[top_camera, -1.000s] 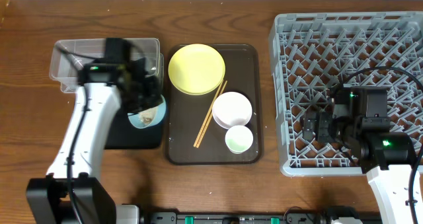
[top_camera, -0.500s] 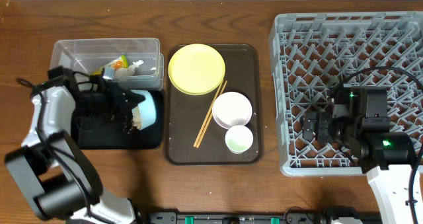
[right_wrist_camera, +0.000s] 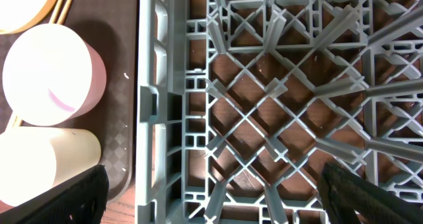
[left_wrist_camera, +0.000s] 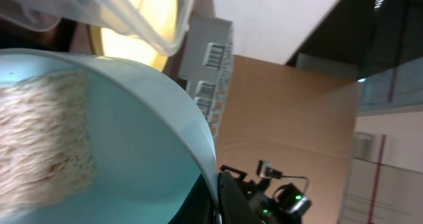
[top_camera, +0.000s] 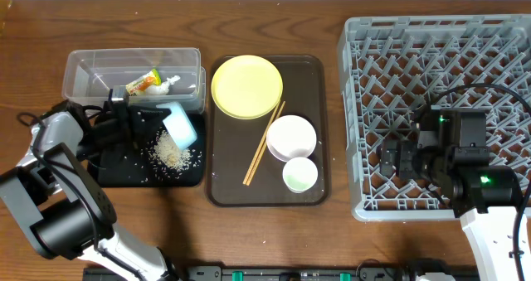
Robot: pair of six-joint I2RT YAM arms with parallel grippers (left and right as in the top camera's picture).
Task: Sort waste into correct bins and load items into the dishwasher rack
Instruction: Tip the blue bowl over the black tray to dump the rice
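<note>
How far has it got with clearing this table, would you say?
Early on. Done: the snack wrapper lies in the clear tub. In hand: the left gripper tips the light blue bowl, spilling rice onto the black tray; some clings inside the bowl. Left: the yellow plate, white bowl, cup and chopsticks sit on the brown tray. The rack holds nothing, with the open right gripper over it.

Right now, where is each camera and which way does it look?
Overhead: above the table, looking down; left arm, right arm show.
Left wrist: on the left arm, facing into the tipped blue bowl with rice; hardly any robot shows.
Right wrist: over the rack, facing down; gripper open, fingertips at bottom corners.
Overhead and left wrist share the bowl.
</note>
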